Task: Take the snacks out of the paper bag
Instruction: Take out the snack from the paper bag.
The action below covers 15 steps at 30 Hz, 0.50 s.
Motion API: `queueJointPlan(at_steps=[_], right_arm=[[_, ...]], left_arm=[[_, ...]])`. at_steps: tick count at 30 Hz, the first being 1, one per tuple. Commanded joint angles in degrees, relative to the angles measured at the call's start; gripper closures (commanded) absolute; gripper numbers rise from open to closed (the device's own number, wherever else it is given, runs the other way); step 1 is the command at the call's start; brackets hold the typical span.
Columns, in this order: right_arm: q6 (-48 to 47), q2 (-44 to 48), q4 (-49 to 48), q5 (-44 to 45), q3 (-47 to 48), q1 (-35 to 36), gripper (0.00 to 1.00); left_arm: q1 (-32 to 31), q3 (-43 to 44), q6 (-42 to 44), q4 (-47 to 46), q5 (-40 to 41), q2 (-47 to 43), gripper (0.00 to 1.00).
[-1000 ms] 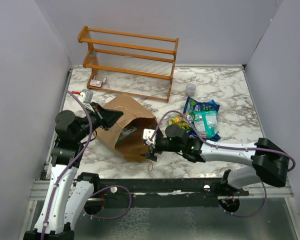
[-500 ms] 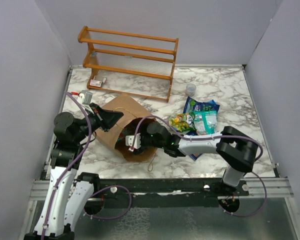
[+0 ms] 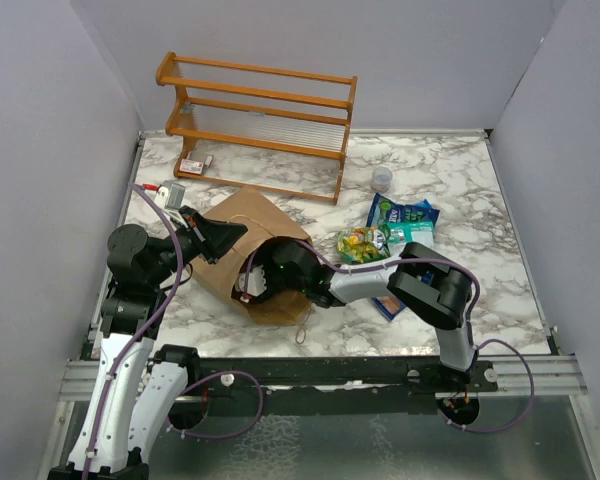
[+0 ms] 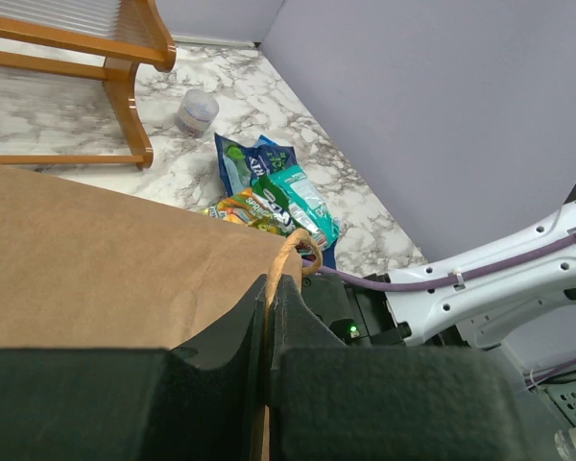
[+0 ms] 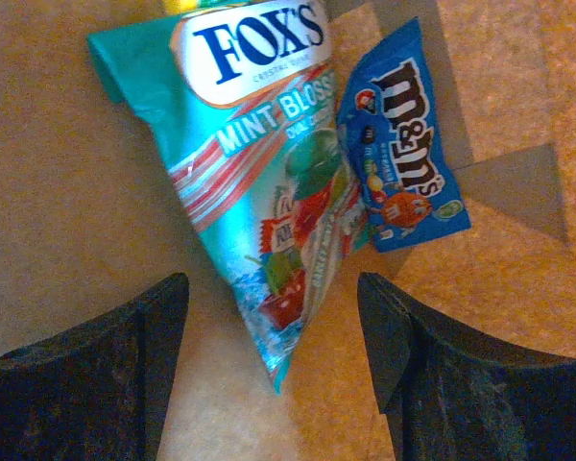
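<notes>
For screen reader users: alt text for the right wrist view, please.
A teal Fox's packet lies inside the paper bag, its lower tip between the fingers of the open right gripper. A blue M&M's packet lies against its right edge.

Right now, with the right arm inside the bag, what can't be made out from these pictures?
Top view: the paper bag hides the right hand's tips and whatever is inside.
Right wrist view: a yellow item is cut off by the top edge. Beyond the teal packet and blue packet, the count is unknown.
Left wrist view: the left hand, shut on the bag's cord handle, blocks its inside.
</notes>
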<state>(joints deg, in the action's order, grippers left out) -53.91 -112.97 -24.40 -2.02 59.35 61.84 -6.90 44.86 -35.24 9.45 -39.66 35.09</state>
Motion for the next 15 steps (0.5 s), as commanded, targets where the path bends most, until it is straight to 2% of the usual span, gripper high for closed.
queueJointPlan(at_steps=[1,10,15], right_arm=[[-1.4,-3.5,-2.0,2.6,3.8,-1.1,0.28],[-1.3,-8.4,-2.6,2.2,7.8,-3.2,0.28],[-2.3,-9.3,-3.4,1.1,9.6,-3.9,0.34]], left_arm=[[-0.1,1.7,-0.3,-2.0,-1.3,-0.3,1.0],[-0.1,2.1,-0.5,-1.5,-1.1,-0.1,1.0],[-0.1,1.6,-1.3,-2.1,-0.9,-0.2,1.0]])
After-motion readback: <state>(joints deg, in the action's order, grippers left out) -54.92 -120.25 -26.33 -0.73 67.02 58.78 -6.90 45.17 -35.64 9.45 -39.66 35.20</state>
